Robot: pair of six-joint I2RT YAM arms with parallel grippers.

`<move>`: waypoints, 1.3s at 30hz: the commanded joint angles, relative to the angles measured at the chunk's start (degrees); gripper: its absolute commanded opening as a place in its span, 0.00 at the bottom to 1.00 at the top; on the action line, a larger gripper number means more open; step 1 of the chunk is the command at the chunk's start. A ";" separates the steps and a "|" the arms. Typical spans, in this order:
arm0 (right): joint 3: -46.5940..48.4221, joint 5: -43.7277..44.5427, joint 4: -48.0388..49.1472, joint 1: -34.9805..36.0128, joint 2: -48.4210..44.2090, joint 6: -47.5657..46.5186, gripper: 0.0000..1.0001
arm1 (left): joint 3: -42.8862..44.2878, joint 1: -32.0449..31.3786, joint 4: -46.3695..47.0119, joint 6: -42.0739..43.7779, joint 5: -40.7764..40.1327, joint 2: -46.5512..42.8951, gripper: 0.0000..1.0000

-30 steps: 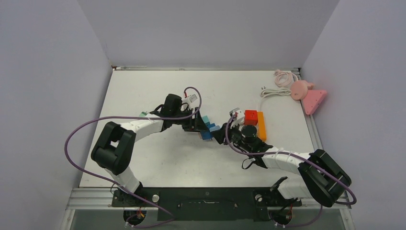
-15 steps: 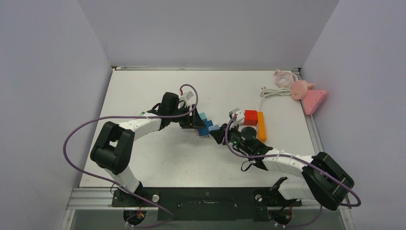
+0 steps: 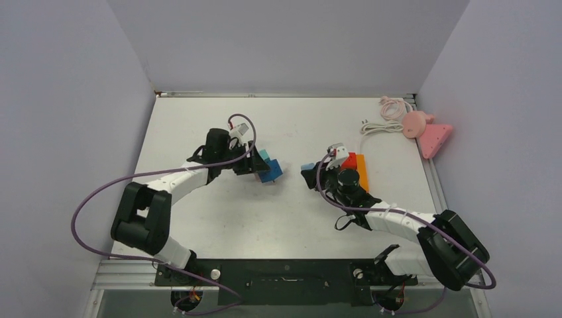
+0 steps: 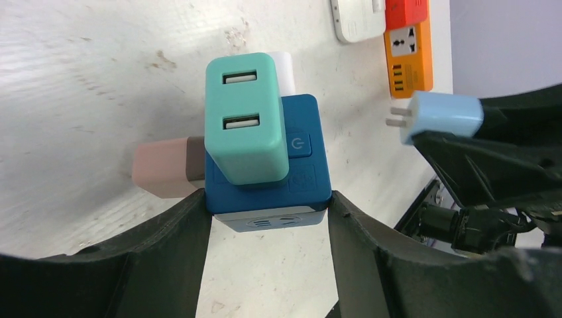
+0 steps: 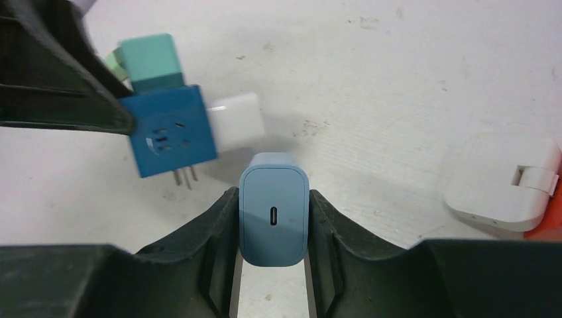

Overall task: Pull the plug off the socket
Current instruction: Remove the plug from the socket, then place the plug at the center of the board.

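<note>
Your left gripper (image 4: 266, 218) grasps the blue cube socket (image 4: 305, 179); your right gripper (image 5: 273, 195) is clenched on the light-blue plug (image 5: 274, 222), prongs bare, clear of it. Bare tabletop (image 3: 219, 225) separates them. The cube's pink adapter (image 4: 162, 169) is half hidden, seemingly plugged in.

**White table, clutter kept to the far right**

The table (image 3: 219, 212) is a white board, scuffed and speckled with grey marks in the wrist views. An orange power strip (image 3: 362, 173) lies flat right of centre, running front to back. A red block (image 3: 349, 161) touches its left side at the far end; it may be plugged in rather than resting on the board. A flat white adapter (image 5: 497, 189) lies just beside the block. In the far right corner sit a pink wedge (image 3: 434, 139), a round pink piece (image 3: 415, 123), a coiled white cable (image 3: 378, 128) and a pink cord (image 3: 392, 106).
</note>
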 commanded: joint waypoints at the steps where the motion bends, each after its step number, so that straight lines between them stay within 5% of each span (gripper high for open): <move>1: 6.12 -4.02 -1.01 -3.01 6.64 1.64 0.05 | 0.07 3.19 4.14 0.76 -0.78 -7.69 0.03; 11: 17.31 -12.83 -0.44 -3.20 22.91 3.42 0.06 | -0.81 9.62 1.85 2.25 -4.79 -19.24 0.03; 22: 32.45 -14.57 -3.55 -1.90 39.70 4.56 0.14 | -0.31 9.90 -1.23 4.77 -6.37 -24.19 0.04; 34: 34.95 -8.65 -5.82 -1.99 41.07 2.34 0.65 | -0.41 9.90 -0.10 5.25 -3.12 -23.21 0.04; 39: 31.35 -7.37 -4.39 -3.32 36.10 2.18 0.78 | 0.19 9.83 -0.64 7.92 -2.31 -21.83 0.04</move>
